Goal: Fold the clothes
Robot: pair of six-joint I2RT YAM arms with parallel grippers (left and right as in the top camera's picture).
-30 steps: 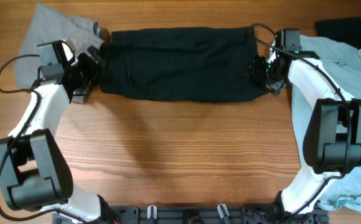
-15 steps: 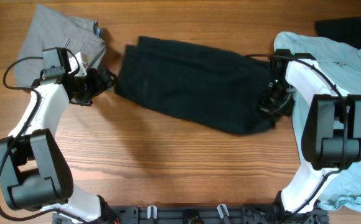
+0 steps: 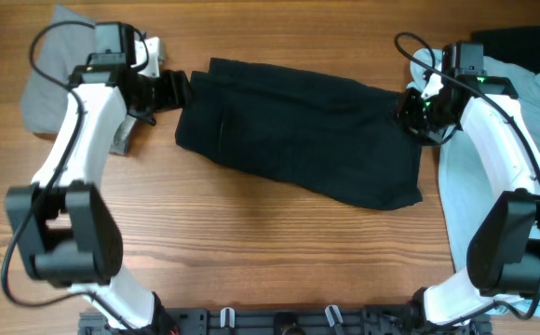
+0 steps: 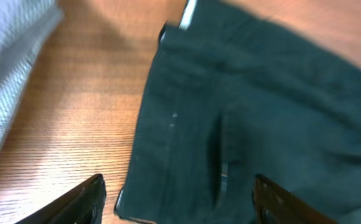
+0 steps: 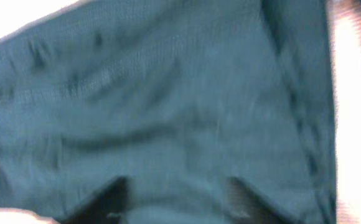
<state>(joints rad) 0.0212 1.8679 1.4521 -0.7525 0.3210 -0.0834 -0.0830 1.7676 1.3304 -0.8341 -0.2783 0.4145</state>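
Observation:
The black shorts point(image 3: 298, 130) lie flat on the table, folded into a long band that slants from the far left to the near right. My left gripper point(image 3: 175, 90) is open at their left end; in the left wrist view its fingers point(image 4: 179, 202) straddle the shorts' corner point(image 4: 261, 112) without holding it. My right gripper point(image 3: 410, 107) is over the shorts' right end, near the far edge; the blurred right wrist view shows its fingers point(image 5: 174, 199) apart over black fabric point(image 5: 168, 93). Grey shorts point(image 3: 45, 88) lie at the far left. A light blue T-shirt point(image 3: 531, 149) lies at the right.
A dark cloth point(image 3: 517, 42) lies at the far right corner behind the T-shirt. The grey shorts also show at the left edge of the left wrist view point(image 4: 6, 81). Bare wooden table point(image 3: 251, 251) stretches in front of the black shorts.
The black shorts, stretched straight between both grippers a second ago, now lie slanted, right end nearer the front. Both grippers have let go. Both arms rose.

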